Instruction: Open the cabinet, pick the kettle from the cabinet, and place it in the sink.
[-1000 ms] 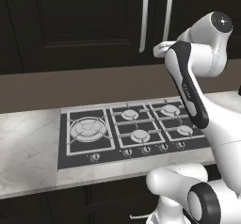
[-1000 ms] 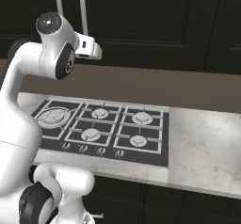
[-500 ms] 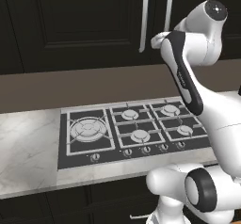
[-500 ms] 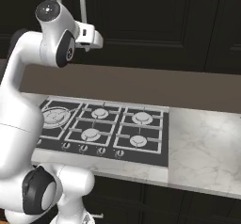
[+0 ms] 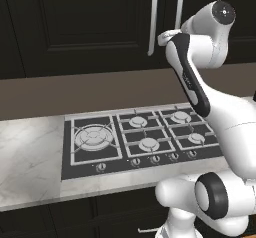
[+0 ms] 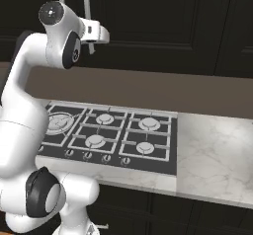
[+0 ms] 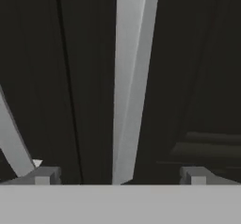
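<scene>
Standing upright: cabinet (image 5: 90, 27) handle (image 7: 129, 77)

My two base cams sit behind my arm, left and right, looking down over the same hob (image 5: 140, 137) and bench (image 6: 212, 155). My hand cam's right up against a cabinet (image 7: 188, 77) handle (image 7: 131, 77).

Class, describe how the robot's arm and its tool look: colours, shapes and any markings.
The arm is glossy white with rounded, tubular links, a long black inset panel and dark circular joint caps. The tool has two small, blocky light grey fingertips. No cables show, but the black panel has a small script logo.
</scene>
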Robot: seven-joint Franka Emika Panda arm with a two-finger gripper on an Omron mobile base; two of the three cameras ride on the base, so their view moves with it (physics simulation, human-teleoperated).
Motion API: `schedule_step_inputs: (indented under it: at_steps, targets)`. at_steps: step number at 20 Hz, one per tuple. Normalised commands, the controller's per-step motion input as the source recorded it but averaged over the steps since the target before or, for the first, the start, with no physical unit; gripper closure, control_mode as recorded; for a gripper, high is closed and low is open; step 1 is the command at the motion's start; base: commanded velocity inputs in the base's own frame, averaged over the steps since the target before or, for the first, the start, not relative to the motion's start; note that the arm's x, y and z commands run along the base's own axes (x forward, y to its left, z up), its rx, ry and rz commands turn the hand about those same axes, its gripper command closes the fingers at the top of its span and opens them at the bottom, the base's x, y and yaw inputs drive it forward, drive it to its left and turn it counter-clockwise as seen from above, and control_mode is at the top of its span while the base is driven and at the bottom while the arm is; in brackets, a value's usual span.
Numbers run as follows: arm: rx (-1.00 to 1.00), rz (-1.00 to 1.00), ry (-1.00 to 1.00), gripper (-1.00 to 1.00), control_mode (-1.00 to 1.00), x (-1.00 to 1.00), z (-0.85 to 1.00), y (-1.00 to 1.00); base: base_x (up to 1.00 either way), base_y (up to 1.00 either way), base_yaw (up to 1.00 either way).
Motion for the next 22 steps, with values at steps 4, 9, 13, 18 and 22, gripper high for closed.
schedule_step_inputs:
  at_steps: [4, 9, 13, 18, 22]
  targets:
    - [0.0, 0.0, -0.03, -1.0, -1.0, 0.38, 0.06, 0.0, 0.0, 0.0, 0.0]
    - [0.0, 0.0, 0.0, -1.0, -1.0, 0.39, 0.02, 0.0, 0.0, 0.0, 0.0]
    - [-0.01, 0.0, 0.0, -1.0, -1.0, 0.4, 0.0, 0.0, 0.0, 0.0, 0.0]
    - [-0.03, -0.01, 0.0, 1.0, -1.0, 0.37, -0.02, 0.0, 0.0, 0.0, 0.0]
    - [-0.04, -0.04, 0.0, 1.0, -1.0, 0.32, -0.09, 0.04, 0.0, 0.0, 0.0]
